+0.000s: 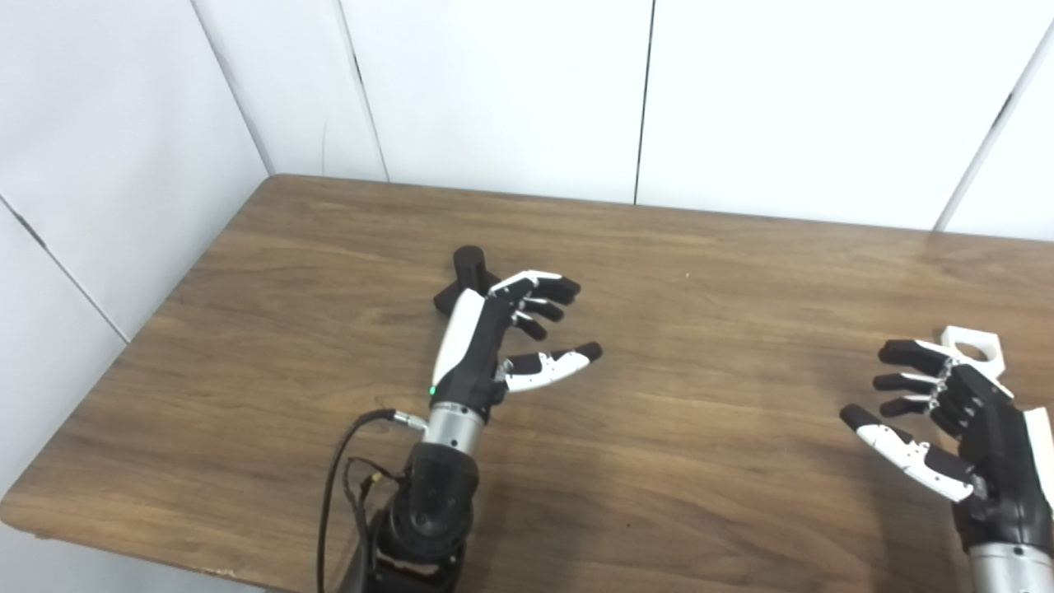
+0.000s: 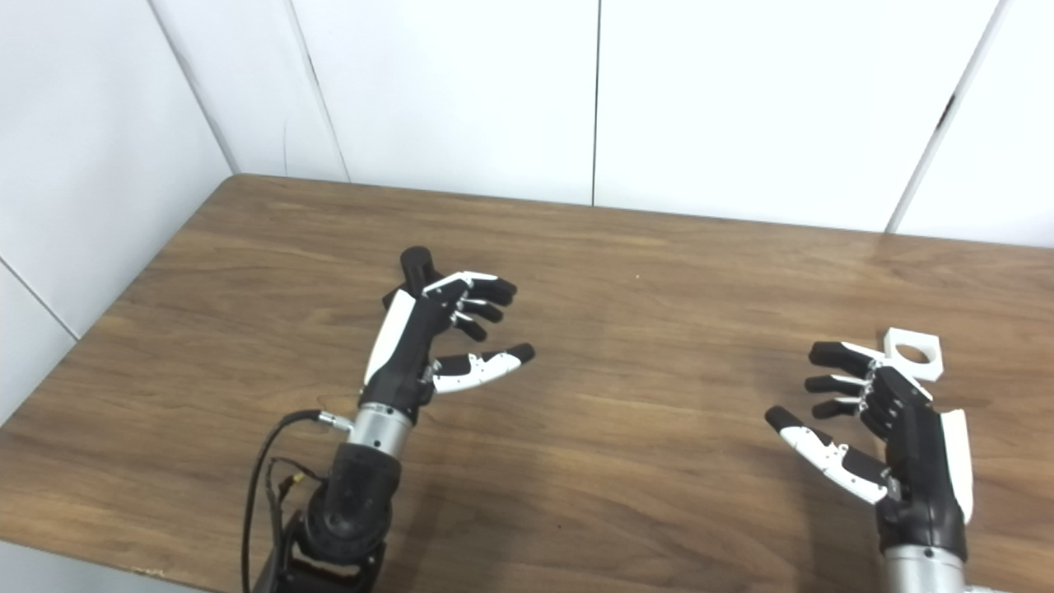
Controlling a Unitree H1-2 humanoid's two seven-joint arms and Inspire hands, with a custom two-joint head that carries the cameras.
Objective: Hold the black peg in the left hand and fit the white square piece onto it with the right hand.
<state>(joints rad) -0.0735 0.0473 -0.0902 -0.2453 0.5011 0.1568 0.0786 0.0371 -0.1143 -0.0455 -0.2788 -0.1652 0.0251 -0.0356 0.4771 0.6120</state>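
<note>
The black peg lies on the wooden table, just behind my left hand, which partly hides it. That hand hovers in front of the peg, open, fingers spread toward the right, holding nothing. The white square piece, with a round hole through it, rests flat on the table at the right. My right hand stands just in front of and left of it, open, fingers pointing left, palm empty. In the left eye view the piece is partly covered by that hand.
White wall panels close off the table at the back and left. The table's left edge runs diagonally, and its front edge lies near my left forearm with its black cable.
</note>
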